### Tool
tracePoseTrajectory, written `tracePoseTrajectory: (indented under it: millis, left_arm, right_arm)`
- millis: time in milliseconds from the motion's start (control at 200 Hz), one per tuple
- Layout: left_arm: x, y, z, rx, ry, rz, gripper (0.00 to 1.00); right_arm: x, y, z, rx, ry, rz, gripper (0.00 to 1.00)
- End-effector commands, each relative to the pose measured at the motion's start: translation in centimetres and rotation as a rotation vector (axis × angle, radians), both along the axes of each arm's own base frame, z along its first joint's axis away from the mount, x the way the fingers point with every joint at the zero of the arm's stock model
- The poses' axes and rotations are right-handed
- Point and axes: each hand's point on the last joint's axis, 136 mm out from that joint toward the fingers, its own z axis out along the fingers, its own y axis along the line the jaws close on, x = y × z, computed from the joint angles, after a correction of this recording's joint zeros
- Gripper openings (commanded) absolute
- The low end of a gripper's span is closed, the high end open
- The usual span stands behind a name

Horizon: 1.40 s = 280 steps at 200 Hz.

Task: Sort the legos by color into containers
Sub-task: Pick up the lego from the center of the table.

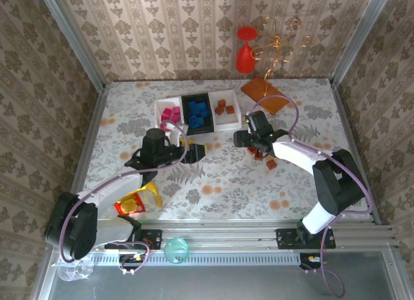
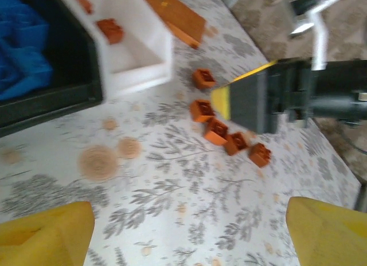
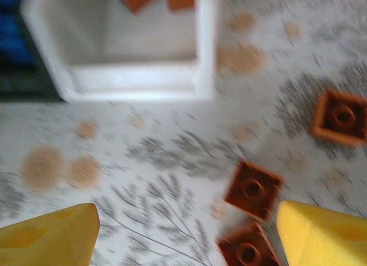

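Observation:
Three containers stand in a row at the back: a white tray (image 1: pixel 159 105) with pink legos (image 1: pixel 170 113), a black tray (image 1: pixel 185 112) with blue legos (image 1: pixel 198 112), and a white tray (image 1: pixel 235 112) holding brown legos (image 1: pixel 224 107). Several loose brown legos (image 2: pixel 216 130) lie on the table right of the trays. My right gripper (image 1: pixel 254 145) hovers open just over them. Two brown legos (image 3: pixel 253 188) sit by its right finger (image 3: pixel 324 231), and nothing is held. My left gripper (image 1: pixel 194 151) is open over bare table in front of the black tray (image 2: pixel 51 100).
A flat orange board (image 1: pixel 265 94) lies to the right of the right white tray (image 2: pixel 143 59). A red vase (image 1: pixel 245 51) and a gold wire ornament (image 1: pixel 278 44) stand at the back wall. A yellow-and-red toy (image 1: pixel 138 200) lies by the left arm.

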Motion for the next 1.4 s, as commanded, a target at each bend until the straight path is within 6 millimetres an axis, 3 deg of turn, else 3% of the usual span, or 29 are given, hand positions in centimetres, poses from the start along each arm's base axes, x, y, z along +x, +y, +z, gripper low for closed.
tracePoseTrajectory:
  millis: [0, 340, 740, 960, 1395]
  left_arm:
    - [-0.7, -2.2, 2.6, -0.04, -0.091, -0.113, 0.88]
    - [-1.0, -2.9, 1.9, -0.014, -0.082, -0.127, 0.88]
    - [-0.7, -2.5, 1.6, 0.011, -0.085, -0.105, 0.88]
    - [-0.7, -2.5, 1.6, 0.014, -0.084, -0.103, 0.88]
    - [-0.5, -2.0, 1.7, 0.022, -0.092, -0.084, 0.88]
  right_arm:
    - [-0.6, -1.4, -1.6, -0.029, 0.074, -0.054, 0.82]
    - [0.1, -0.1, -5.4, -0.043, 0.215, 0.004, 0.81]
    - [-2.4, 2.6, -6.4, -0.04, 0.281, 0.11, 0.59]
    - [-2.4, 2.7, -7.0, -0.07, 0.278, 0.11, 0.47]
    - [-3.0, 3.1, -6.5, -0.094, 0.275, 0.15, 0.35]
